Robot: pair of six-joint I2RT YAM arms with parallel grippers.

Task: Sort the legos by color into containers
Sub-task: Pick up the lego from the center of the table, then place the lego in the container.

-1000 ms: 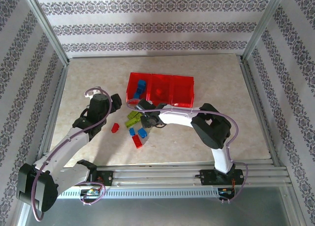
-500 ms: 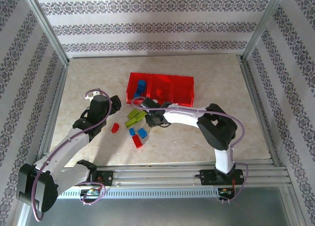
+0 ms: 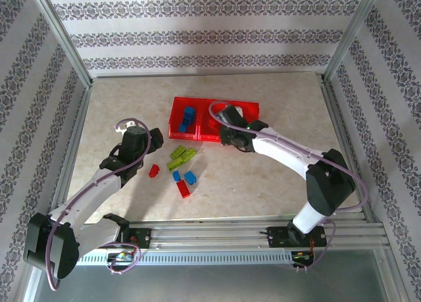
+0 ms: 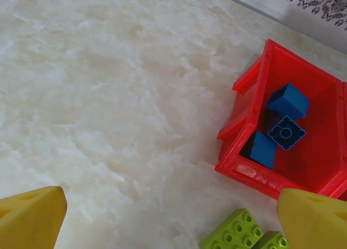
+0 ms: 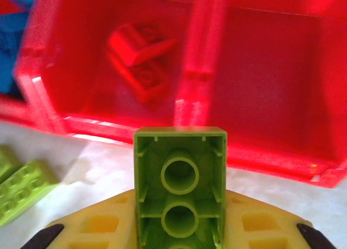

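Right jaws clamp a lime brick [image 5: 180, 178] at the red tray [image 5: 260, 151]; left jaws gape over the counter [image 4: 108, 97].

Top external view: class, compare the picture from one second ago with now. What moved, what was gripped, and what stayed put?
The right gripper swung from the loose bricks up to the tray's near rim, and now holds a lime green brick. The left gripper, open, kept its place. The loose bricks and the blue bricks in the tray did not shift.
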